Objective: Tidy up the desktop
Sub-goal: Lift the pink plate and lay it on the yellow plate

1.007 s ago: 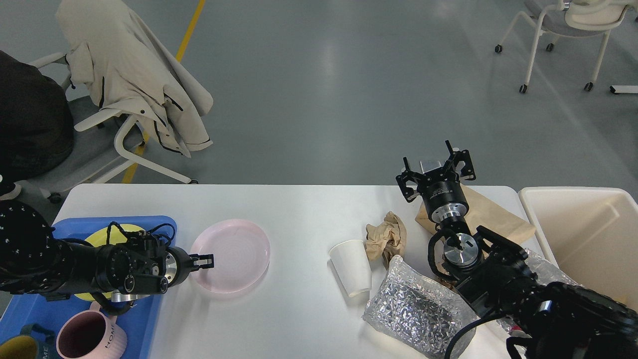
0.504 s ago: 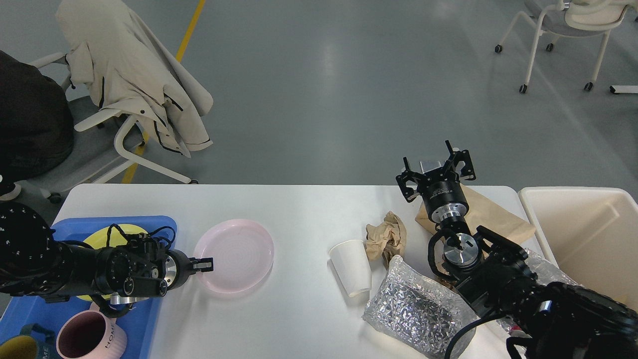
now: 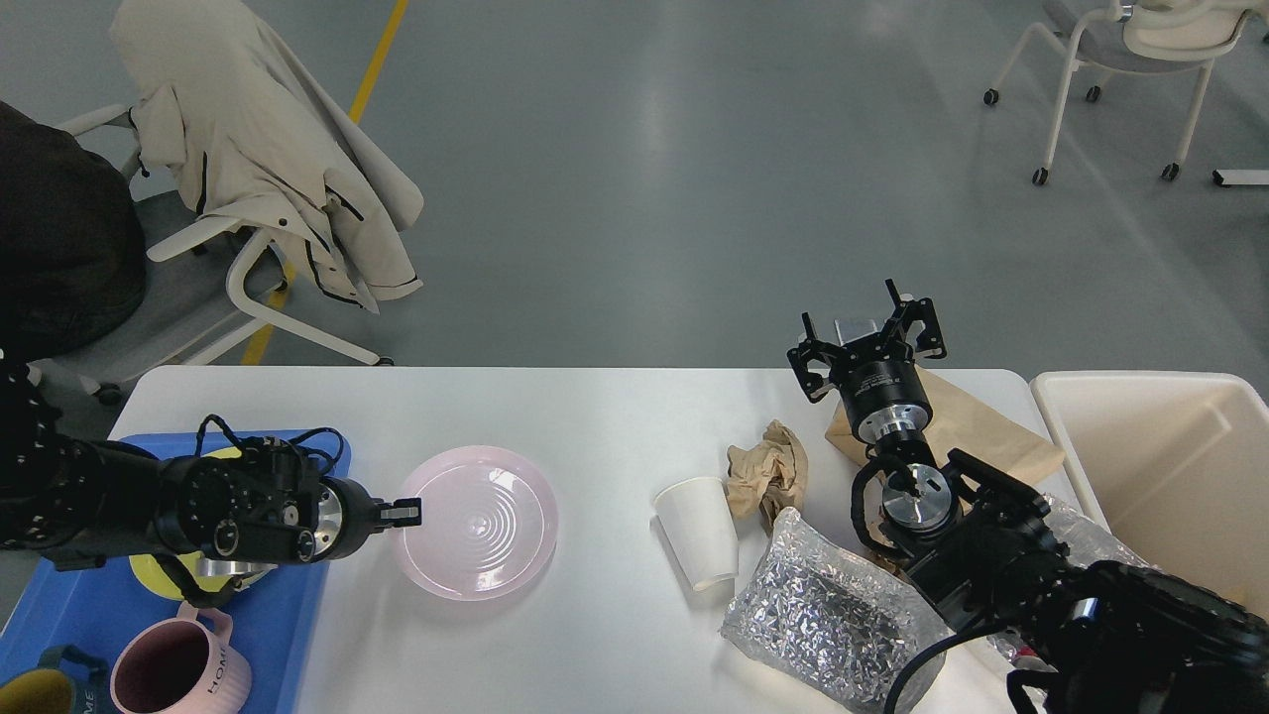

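On the white desktop (image 3: 595, 416) a pink plate (image 3: 481, 523) sits left of centre, its left rim pinched by my left gripper (image 3: 402, 513), which is shut on it. The plate looks slightly lifted and tilted toward me. My right gripper (image 3: 865, 339) stands open at the back right, above a flat brown paper bag (image 3: 981, 436), holding nothing. A white paper cup (image 3: 700, 531) lies on its side beside a crumpled brown paper (image 3: 768, 471). A silver bubble-wrap bag (image 3: 828, 620) lies at the front right, partly under my right arm.
A blue tray (image 3: 288, 605) at the left edge holds a yellow plate (image 3: 159, 575), a pink mug (image 3: 173, 669) and a dark teal mug (image 3: 30, 694). A cream bin (image 3: 1170, 466) stands off the right end. A chair with a coat (image 3: 258, 149) is behind the desk.
My left gripper has shut on the pink plate and risen a little, and the plate now looks raised and tilted. My left arm has shifted up. The right arm is unchanged.
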Robot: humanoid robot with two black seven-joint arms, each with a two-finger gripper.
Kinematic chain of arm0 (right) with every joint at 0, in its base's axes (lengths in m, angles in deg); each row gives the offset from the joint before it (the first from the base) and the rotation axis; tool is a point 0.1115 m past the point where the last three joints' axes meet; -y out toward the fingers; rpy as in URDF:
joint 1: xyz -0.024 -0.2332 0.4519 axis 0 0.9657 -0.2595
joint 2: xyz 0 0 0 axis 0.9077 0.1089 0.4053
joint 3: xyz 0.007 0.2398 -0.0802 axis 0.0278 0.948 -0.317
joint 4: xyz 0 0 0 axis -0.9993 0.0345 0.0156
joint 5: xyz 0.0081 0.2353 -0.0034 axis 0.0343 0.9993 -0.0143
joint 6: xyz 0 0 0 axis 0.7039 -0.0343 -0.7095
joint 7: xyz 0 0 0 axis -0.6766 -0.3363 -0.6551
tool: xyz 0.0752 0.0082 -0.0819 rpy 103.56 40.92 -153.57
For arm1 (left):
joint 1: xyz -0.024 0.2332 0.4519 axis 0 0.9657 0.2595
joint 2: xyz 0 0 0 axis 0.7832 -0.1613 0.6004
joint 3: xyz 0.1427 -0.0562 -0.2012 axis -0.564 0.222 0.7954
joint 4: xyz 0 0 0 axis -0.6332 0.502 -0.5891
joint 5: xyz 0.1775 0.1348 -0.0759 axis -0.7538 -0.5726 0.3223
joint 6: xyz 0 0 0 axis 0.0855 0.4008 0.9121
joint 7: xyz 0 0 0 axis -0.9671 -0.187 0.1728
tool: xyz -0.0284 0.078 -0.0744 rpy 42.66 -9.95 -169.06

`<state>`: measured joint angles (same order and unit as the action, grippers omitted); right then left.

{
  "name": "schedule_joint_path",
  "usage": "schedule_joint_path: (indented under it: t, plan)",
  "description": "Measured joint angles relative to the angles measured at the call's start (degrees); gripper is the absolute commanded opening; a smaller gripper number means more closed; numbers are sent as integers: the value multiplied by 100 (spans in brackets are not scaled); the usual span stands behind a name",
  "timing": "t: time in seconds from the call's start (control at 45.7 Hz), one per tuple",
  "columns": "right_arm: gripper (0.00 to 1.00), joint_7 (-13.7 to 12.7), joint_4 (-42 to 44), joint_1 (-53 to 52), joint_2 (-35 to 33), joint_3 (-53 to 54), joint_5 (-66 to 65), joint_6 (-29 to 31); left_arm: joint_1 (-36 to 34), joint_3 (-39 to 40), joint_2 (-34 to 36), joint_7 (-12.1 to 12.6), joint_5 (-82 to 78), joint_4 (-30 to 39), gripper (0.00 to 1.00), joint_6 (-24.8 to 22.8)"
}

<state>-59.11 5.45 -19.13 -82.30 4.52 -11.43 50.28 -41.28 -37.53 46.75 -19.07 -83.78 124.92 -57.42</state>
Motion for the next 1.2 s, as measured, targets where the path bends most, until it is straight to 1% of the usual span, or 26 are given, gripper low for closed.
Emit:
schedule_joint_path:
  t: [0.066,0.131,0.241,0.307,0.35,0.416,0.46,0.525,0.569,0.679,0.744,0.81,0.876,0.985,1.095,1.204]
  plan:
    - [100,1,0,0,0,0,0,0,-552,-9,350,-3,-71,475,0,-170]
    - [100,1,0,0,-1,0,0,0,-1197,-9,805,-3,-138,899,0,-475]
    - [100,1,0,0,-3,0,-1,0,-2235,21,1592,-3,-256,1222,0,-1273]
    - [100,1,0,0,-3,0,0,0,-2717,53,2007,-3,-370,1223,0,-1829]
    - [100,1,0,0,-4,0,-1,0,-2922,67,2242,-16,-486,1141,0,-2133]
    - [100,1,0,0,-4,0,-1,0,-3080,74,2563,-82,-788,809,0,-2524]
    - [100,1,0,0,-2,0,0,0,-3072,72,2735,-191,-1066,481,0,-2713]
    - [100,0,0,0,-1,0,0,0,-2827,66,2907,-451,-1477,-19,0,-2869]
    - [100,-2,0,0,-1,0,0,0,-2488,65,2977,-709,-1778,-437,0,-2923]
    - [100,-4,0,0,-1,0,0,0,-1474,79,2996,-1431,-2334,-1701,0,-2938]
    - [100,-4,0,0,-1,0,0,0,-769,105,2896,-1798,-2435,-2427,0,-2878]
    - [100,-4,0,0,-1,0,0,0,-89,215,2713,-2042,-2458,-3025,0,-2757]
    - [100,-3,0,0,-1,0,0,0,517,381,2535,-2159,-2468,-3546,0,-2604]
    - [100,1,0,0,-2,0,0,0,1332,635,2288,-2222,-2466,-4129,0,-2448]
    - [100,2,0,0,-3,0,-1,0,1917,859,1933,-2191,-2455,-4514,0,-2206]
    - [100,1,0,0,-3,0,0,0,2162,950,1730,-2115,-2447,-4587,2,-2096]
